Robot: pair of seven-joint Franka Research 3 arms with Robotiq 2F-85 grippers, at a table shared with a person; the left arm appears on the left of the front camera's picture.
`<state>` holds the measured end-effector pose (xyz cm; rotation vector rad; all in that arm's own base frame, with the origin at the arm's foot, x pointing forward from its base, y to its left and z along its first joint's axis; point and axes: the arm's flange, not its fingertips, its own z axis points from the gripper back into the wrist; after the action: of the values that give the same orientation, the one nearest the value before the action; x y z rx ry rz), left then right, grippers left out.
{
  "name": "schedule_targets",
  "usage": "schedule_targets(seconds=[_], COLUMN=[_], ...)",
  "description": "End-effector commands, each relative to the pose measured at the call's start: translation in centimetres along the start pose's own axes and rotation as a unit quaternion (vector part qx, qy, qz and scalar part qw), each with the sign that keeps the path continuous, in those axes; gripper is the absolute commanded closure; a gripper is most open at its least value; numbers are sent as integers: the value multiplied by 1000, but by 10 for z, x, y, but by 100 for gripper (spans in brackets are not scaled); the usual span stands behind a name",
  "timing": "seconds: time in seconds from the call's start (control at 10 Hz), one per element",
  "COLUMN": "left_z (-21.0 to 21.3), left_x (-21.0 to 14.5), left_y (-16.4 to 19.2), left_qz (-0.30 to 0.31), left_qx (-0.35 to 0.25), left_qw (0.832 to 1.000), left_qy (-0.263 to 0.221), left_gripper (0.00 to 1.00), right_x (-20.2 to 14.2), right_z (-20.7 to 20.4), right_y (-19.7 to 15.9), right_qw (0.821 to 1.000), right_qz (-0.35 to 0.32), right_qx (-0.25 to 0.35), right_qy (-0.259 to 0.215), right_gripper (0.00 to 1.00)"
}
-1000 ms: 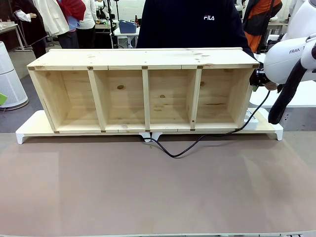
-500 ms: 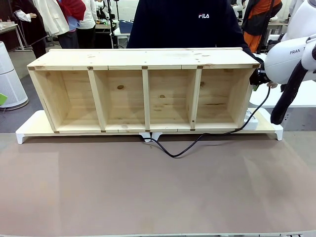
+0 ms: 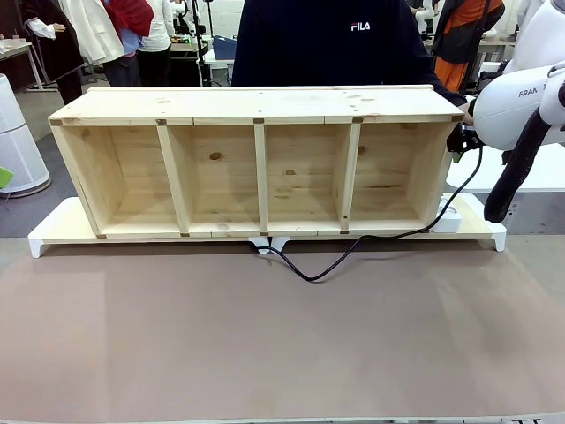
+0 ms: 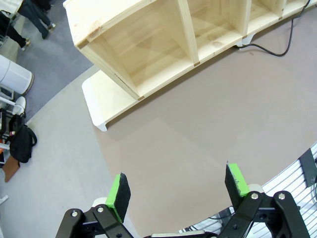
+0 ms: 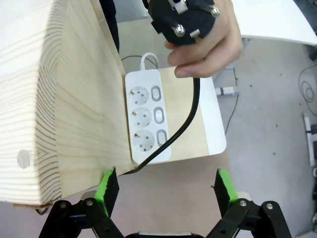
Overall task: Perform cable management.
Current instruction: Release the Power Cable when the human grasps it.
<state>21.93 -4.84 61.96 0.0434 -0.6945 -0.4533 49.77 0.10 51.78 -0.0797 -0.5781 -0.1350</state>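
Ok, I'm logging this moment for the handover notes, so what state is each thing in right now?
Cable: loose, looping over the table in front of the shelf.
Plug: unplugged, held in the person's hand.
Power strip: all three sockets free, lying flat beside the shelf's end.
Shelf: on its side, compartments open toward the robot.
Left pincer: open.
Right pincer: open, holding nothing.

right arm [image 3: 516, 102]: white shell, thick black braided sleeve | grippers: black, green pads [image 4: 118, 190] | person [image 3: 335, 40]: dark sweatshirt
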Motion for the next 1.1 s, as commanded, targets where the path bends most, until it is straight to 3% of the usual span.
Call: schedule_targets(seconds=[0.0, 1.0], left_z=[-3, -3], left_x=[-1, -1], left_y=[-1, -1], left_qz=[9, 9], left_qx=[-1, -1], left_qw=[1000, 1000], left_qy=[-5, -5], left_gripper=[0, 0], right_x=[-1, -1], right_z=[0, 0], right_y=[1, 1], right_qw=[1000, 1000], right_qz=[1, 1], right_qx=[3, 3], right_qy=[3, 3], right_gripper=[0, 0])
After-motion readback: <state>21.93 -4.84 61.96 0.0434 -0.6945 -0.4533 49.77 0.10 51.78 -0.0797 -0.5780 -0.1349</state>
